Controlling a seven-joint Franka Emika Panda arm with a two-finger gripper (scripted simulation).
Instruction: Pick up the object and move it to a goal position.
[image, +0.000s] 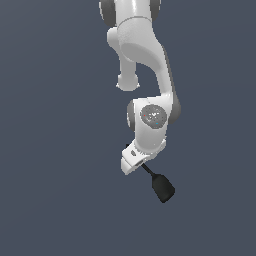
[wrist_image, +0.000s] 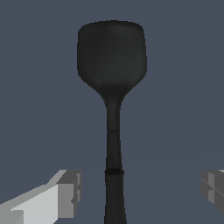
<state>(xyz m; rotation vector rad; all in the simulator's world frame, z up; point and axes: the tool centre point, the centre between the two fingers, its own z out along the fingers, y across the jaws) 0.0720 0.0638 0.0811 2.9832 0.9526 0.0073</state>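
Arm: white Franka arm (image: 150, 65) reaches down from the top of the exterior view, wrist bent low.
Gripper: gripper (wrist_image: 140, 186) spread wide; one finger (wrist_image: 70, 188) and the other finger (wrist_image: 214, 186) stand well apart from the handle, neither touching it.
Spatula: matte black spatula (wrist_image: 112, 65) lies on the dark grey table (image: 50, 175), handle running between the fingers, blade pointing away from the wrist.
Exterior check: spatula (image: 162, 187) blade shows just below the gripper (image: 134, 162), angled toward the exterior view's right.
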